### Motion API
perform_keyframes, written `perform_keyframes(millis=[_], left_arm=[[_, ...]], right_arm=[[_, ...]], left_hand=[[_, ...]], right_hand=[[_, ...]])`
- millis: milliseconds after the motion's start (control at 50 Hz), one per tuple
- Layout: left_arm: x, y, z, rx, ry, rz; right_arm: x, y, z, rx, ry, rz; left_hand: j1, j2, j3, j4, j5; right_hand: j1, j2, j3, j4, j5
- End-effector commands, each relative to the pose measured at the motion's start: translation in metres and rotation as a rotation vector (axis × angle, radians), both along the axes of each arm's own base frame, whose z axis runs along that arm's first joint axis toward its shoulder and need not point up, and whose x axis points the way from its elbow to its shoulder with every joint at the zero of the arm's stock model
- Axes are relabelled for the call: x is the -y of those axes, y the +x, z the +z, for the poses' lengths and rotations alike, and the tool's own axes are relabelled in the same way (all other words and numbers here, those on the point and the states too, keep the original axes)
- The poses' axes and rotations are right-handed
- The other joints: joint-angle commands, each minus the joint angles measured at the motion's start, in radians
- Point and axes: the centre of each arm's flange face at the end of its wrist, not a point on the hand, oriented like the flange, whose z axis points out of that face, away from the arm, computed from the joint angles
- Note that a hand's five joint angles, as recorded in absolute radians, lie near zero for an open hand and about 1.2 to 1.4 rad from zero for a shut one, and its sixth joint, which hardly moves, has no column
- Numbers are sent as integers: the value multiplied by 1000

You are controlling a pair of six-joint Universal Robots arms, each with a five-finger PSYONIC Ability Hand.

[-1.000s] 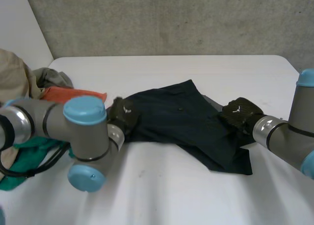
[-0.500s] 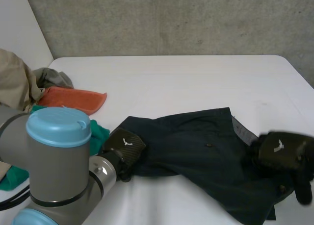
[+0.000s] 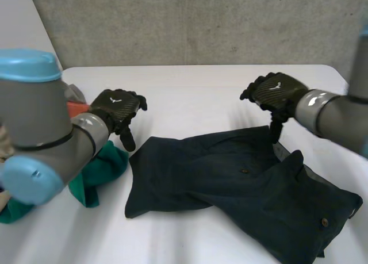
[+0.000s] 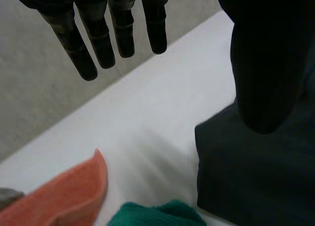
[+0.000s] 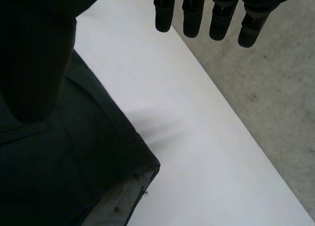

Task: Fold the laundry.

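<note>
One dark navy garment (image 3: 230, 183) lies rumpled on the white table (image 3: 190, 91), in the near half and reaching toward the right edge. The left hand (image 3: 118, 106) hovers just beyond the garment's left corner. Its fingers (image 4: 98, 39) are straight, spread from the thumb and holding nothing. The right hand (image 3: 275, 91) hangs over the garment's far edge, its fingers (image 5: 192, 19) extended too, empty. A green cloth (image 3: 106, 163) lies just left of the garment, with an orange cloth (image 4: 64, 196) beyond it.

Head overhead, wrists close (shared garment (image 3: 230, 183))
</note>
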Motion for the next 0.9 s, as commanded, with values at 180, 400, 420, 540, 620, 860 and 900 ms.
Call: perform_keyframes(millis=[180,400,420,540,620,860,900], left_arm=[[49,-16,-75,66,207,7],[44,-35,-87,46,240,-113],[44,-37,-85,46,233,-116],[65,-41,-43,55,2,-26],[84,-42,24,-8,-305,61],[64,-42,215,-412,-1053,35],[59,-39,226,-418,-1061,37]], right_arm=[[32,39,-104,18,37,-74],[56,43,-121,38,-109,-120],[59,43,-121,35,-116,-116],[72,46,-99,68,-192,-96],[90,52,-43,174,-360,-113],[66,35,190,695,-1084,-63],[60,36,195,694,-1064,-30]], left_hand=[[13,23,22,26,35],[933,943,942,946,955],[1022,1032,1031,1035,1044],[1023,1033,1032,1036,1045],[1023,1033,1032,1036,1045],[1023,1033,1032,1036,1045],[1023,1033,1032,1036,1045]], right_hand=[[35,75,78,78,58],[919,959,962,962,943],[1149,1189,1192,1192,1172],[1151,1191,1194,1194,1175],[1151,1191,1194,1194,1175],[1151,1191,1194,1194,1175],[1151,1191,1194,1194,1175]])
